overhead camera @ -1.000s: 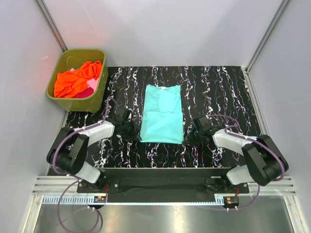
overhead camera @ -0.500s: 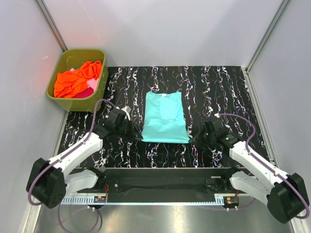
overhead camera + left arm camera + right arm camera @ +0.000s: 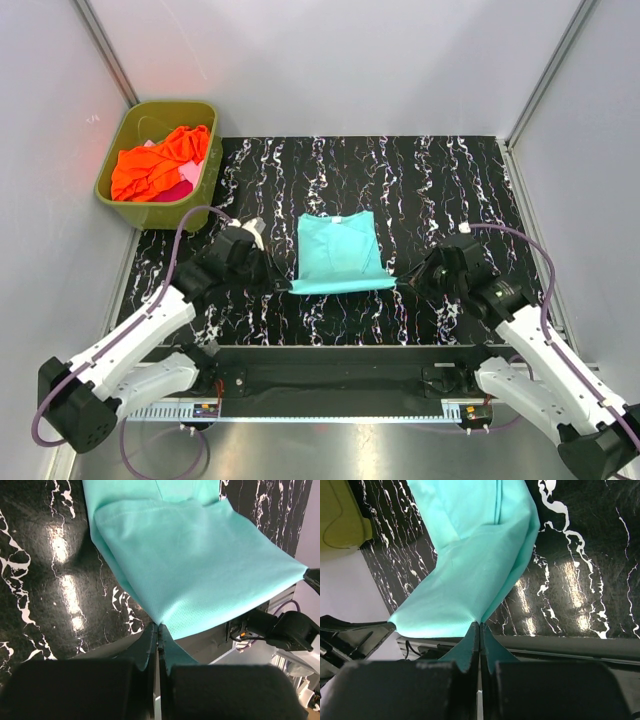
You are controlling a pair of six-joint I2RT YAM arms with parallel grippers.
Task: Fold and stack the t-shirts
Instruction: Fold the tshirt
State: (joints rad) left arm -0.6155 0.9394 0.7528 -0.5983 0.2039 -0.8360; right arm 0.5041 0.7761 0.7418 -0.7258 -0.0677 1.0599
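While left gripper (image 3: 281, 287) pinches the 7 o'clock corner of teal t-shirt (image 3: 338, 252) and right gripper (image 3: 404, 282) its 5 o'clock corner, near hem (image 3: 340, 288) hangs taut above table (image 3: 450, 180).

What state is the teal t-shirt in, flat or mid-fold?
Mid-fold: the teal t-shirt's near hem is raised off the table, corners pinched by left fingers and right fingers.

No writing, label, brand, number or sign can be read in any view. The teal t-shirt (image 3: 338, 250) has a small white label at its collar, too small to read; the olive tub (image 3: 160, 212) and the black marbled table (image 3: 450, 180) show none.
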